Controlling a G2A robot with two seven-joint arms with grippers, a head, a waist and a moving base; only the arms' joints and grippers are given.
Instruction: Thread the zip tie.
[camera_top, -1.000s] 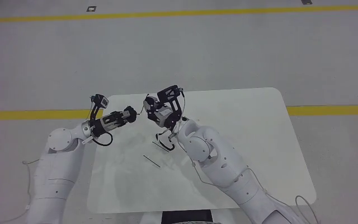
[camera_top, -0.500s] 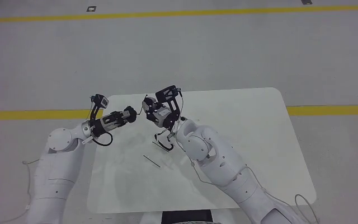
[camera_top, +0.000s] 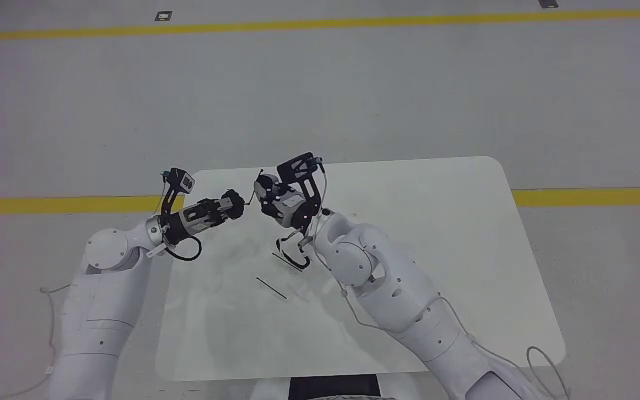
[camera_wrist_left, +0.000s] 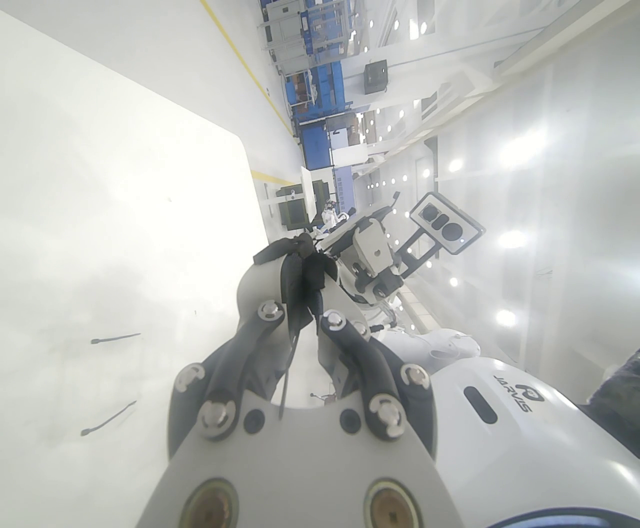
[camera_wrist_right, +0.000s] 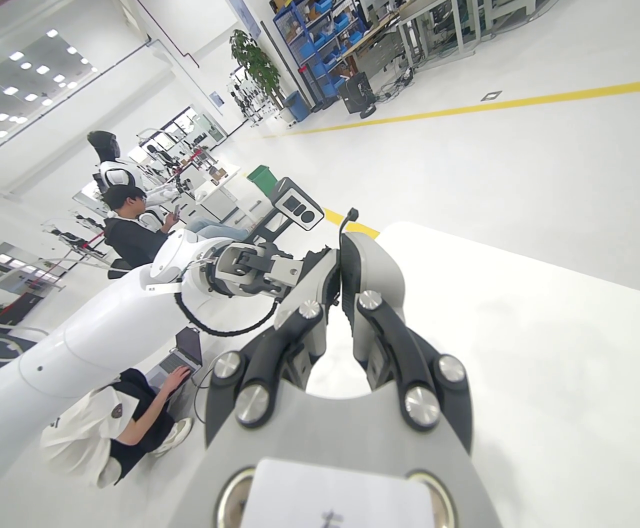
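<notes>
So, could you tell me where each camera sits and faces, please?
Top view: above the arms, facing down at the table; left gripper and right gripper nearly meet.
Left wrist view: on that wrist, along its gripper, shut on the zip tie, toward the right gripper.
Right wrist view: on that wrist, along its gripper toward the left gripper.
Shared: top and left wrist views show two spare ties.

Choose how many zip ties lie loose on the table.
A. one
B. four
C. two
C: the left wrist view shows one tie and a second tie lying flat on the table, apart from each other.
</notes>
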